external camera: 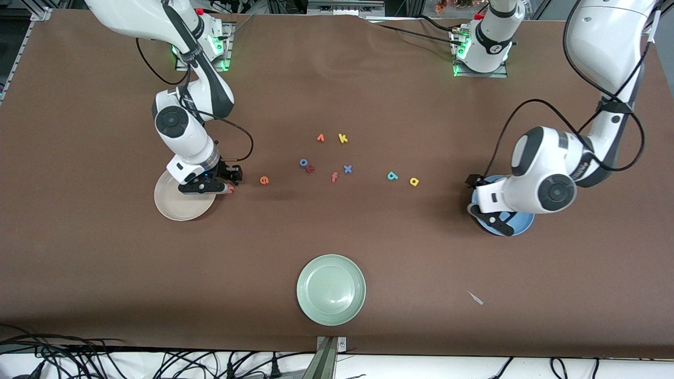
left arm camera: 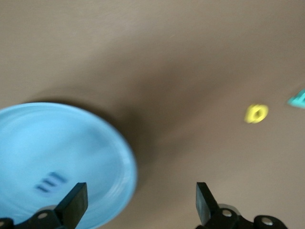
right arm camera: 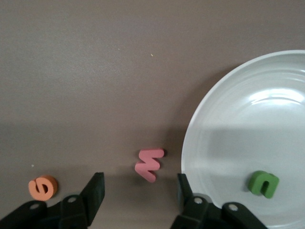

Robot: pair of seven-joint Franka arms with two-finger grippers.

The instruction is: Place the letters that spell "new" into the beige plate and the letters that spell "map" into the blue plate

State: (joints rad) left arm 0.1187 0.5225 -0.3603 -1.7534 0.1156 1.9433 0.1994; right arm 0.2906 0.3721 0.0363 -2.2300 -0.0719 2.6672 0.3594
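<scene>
The beige plate lies toward the right arm's end of the table, with the green n in it. My right gripper hangs open, low over the table at the plate's rim. The pink w lies flat on the table just ahead of its fingertips. The orange e lies beside it. My left gripper is open over the edge of the blue plate, which holds the blue m. The teal a and yellow p lie on the table.
A pale green plate sits nearest the front camera. Mid-table lie a yellow k, an orange letter, a blue o, a dark red letter, an orange f and a blue x.
</scene>
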